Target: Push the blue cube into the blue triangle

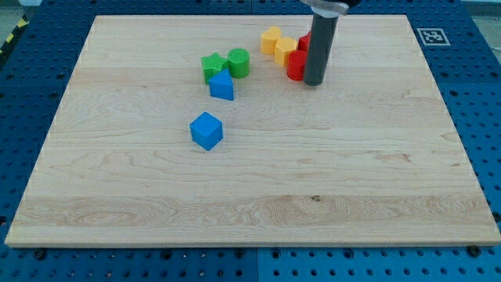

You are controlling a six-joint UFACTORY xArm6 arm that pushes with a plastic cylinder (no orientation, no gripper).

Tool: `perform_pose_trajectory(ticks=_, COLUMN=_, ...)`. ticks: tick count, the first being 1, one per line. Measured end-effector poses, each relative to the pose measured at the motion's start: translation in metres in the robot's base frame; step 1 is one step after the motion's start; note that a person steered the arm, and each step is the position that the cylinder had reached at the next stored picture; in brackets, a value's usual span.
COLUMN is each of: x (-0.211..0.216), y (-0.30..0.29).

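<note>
One rod, no gripper: my tip [315, 81] touching red block [296, 66], far from blue cube [207, 131].

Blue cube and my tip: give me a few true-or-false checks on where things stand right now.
1. The blue cube touches the blue triangle block. False: bare board lies between them.
2. My tip is beside the red blocks. True.
3. The blue cube lies toward the view's bottom from the blue triangle block. True.
4. The green blocks sit at the view's bottom edge. False: they are near the top, just above the blue triangle block.
</note>
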State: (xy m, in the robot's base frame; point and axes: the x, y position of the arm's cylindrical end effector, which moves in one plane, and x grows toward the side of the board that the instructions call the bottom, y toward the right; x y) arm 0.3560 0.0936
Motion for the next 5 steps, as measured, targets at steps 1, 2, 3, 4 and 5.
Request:
perform_pose_trajectory(ticks=1, x=-0.005, y=-0.001)
perform_pose_trajectory(ticks=2, x=0.058, y=-0.004)
perform_pose_trajectory(ticks=3, x=0.133, y=-0.027)
perform_pose_trajectory(ticks=4, x=0.188, y=-0.076)
perform_pose_trajectory(ticks=5, x=0.213, y=-0.141)
